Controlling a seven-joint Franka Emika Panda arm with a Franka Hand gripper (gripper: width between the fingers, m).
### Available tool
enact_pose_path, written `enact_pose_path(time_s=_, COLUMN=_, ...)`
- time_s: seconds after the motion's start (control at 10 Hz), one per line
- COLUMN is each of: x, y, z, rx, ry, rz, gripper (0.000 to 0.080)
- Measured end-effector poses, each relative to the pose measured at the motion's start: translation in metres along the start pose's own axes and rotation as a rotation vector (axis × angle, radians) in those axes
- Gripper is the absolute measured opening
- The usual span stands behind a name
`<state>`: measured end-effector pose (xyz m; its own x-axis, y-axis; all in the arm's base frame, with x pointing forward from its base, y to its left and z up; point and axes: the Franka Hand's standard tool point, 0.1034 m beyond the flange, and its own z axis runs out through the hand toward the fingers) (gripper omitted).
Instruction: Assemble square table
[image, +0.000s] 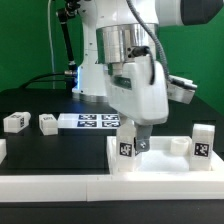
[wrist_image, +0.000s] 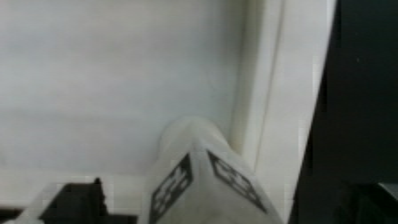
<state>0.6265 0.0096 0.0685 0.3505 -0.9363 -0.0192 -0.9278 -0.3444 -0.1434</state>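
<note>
**Claw open over a leg standing on the square panel**

The square panel (image: 165, 160) lies flat on the black bench (image: 50, 150), close to its near edge and toward the exterior view's right. A long white bar (image: 60, 186) runs along that edge in front of it.

The claw (image: 137, 143) hangs low over the panel's corner on the exterior view's left. An upright leg (image: 125, 147) with a black-and-white tag stands there. In the wrist view the same leg (wrist_image: 205, 175) rises between the jaws. The two dark fingers (wrist_image: 75, 200) that show sit clear of its sides, so the jaws are parted and hold nothing.

A second tagged leg (image: 203, 142) stands at the panel's opposite end, with a smaller round white piece (image: 178, 146) beside it.

Two loose legs (image: 15, 122) (image: 48, 122) rest on the bench toward the exterior view's left. They are near the marker board (image: 95, 122).
</note>
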Motion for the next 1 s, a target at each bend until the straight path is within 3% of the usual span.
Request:
enact_pose_path(time_s=0.3, x=0.0003, y=0.0000, z=-0.0002, rx=-0.027, ry=0.023, rz=-0.349, gripper=0.0649)
enact_pose_path(time_s=0.4, x=0.0008, y=0.0001, z=-0.0002, rx=-0.026, ry=0.023, rz=-0.339, gripper=0.0520)
enact_pose_path(time_s=0.5, x=0.0006, y=0.0000, z=-0.0002, rx=-0.025, ry=0.023, rz=-0.315, gripper=0.0520)
enact_pose_path(time_s=0.6, x=0.0007, y=0.0000, z=-0.0002, rx=-0.025, ry=0.023, rz=-0.318, gripper=0.0380)
enact_pose_path(time_s=0.7, x=0.0010, y=0.0005, z=-0.0001, rx=-0.026, ry=0.023, rz=-0.315, gripper=0.0291)
enact_pose_path(time_s=1.0, x=0.0015, y=0.0011, z=0.0000, rx=-0.024, ry=0.024, rz=-0.161, gripper=0.0291)
